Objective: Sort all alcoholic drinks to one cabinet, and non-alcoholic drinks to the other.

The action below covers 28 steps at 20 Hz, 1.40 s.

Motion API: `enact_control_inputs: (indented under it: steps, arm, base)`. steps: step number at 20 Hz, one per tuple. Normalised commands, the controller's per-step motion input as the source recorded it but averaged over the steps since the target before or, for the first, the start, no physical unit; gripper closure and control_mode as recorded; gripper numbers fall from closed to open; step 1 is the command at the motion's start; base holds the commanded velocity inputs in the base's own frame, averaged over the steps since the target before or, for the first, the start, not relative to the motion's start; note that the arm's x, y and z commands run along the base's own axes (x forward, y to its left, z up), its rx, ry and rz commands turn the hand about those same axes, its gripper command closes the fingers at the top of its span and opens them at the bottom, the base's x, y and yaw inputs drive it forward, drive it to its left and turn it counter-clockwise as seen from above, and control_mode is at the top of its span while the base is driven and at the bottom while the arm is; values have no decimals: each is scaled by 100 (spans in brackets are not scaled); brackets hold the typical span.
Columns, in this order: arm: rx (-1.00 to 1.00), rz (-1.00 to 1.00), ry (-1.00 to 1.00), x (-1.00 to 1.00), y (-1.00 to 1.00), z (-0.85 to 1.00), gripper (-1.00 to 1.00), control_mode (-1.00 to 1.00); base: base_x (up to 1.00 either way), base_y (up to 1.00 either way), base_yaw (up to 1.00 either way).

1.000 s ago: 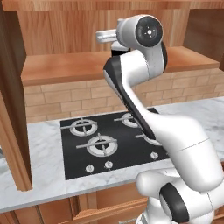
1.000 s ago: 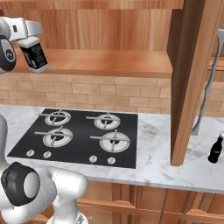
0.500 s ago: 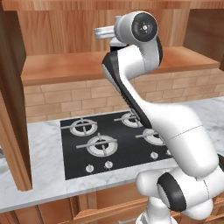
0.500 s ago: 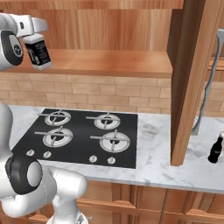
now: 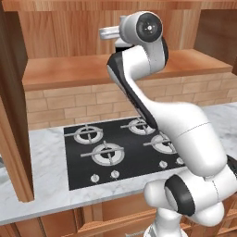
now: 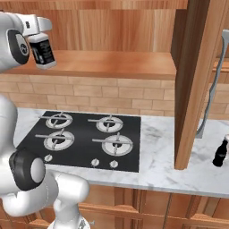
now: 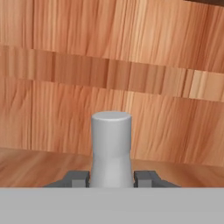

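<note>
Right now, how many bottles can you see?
2. The square bottle with the black label is held in the gripper above the cabinet shelf; the small black bottle stands on the counter. Others may be hidden.

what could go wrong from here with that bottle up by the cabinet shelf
1. The gripper pinches the square bottle only at its narrow grey neck, so it may swing or slip.
2. In the right base view the bottle hangs near the front edge of the cabinet shelf; released too early, it could drop toward the stove.

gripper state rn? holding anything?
Gripper: fingers closed on the neck of the square bottle with the black label, held up in the open cabinet.
</note>
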Motion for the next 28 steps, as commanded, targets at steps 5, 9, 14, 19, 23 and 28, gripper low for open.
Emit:
enact_control_inputs:
  steps: [5,9,14,19,23,28]
  arm:
    - [0,0,-1,17,0,0,100,-100]
    - [0,0,0,24,0,0,100,-100]
    - [0,0,0,27,0,0,100,-100]
    - [0,0,0,32,0,0,100,-100]
    - [0,0,0,29,0,-7,100,-100]
    - [0,0,1,12,0,-10,100,-100]
  base:
    - [0,0,0]
    - [0,0,0]
    - [0,0,0]
    - [0,0,0]
    - [0,0,0]
    - [0,0,0]
